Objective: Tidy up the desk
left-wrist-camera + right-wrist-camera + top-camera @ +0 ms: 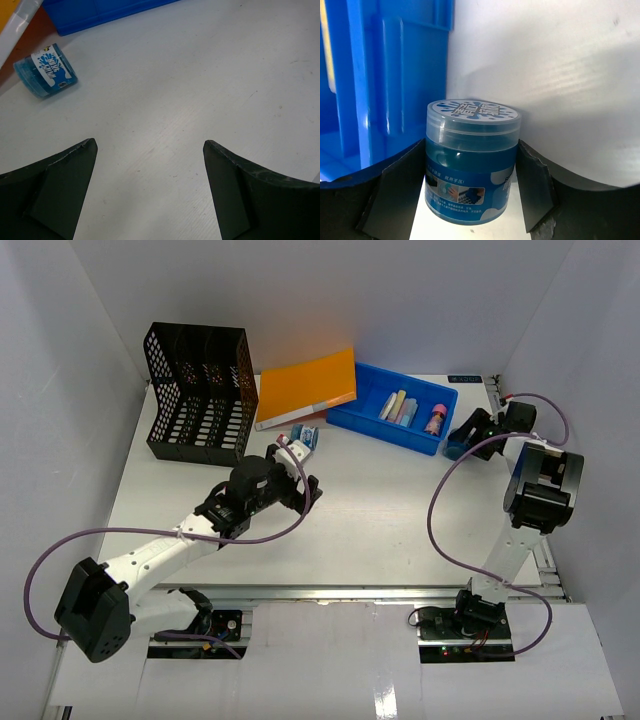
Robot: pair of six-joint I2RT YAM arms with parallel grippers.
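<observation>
There's the left end effector point(149, 144) wide open and empty over the white table point(380, 530), the right end effector point(470, 145) flanking a blue jar point(472, 112) just beside the tray point(380, 432), grip unclear; two jars counting the toppled jar point(46, 71), one tray, one orange folder point(310, 385), one black rack point(200, 390).

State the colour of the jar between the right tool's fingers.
Translucent blue jar with a white-and-blue lid; clearest in right wrist view.

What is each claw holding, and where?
Nothing in the left gripper; the right gripper flanks the blue jar at its sides; whether gripped cannot be told.
</observation>
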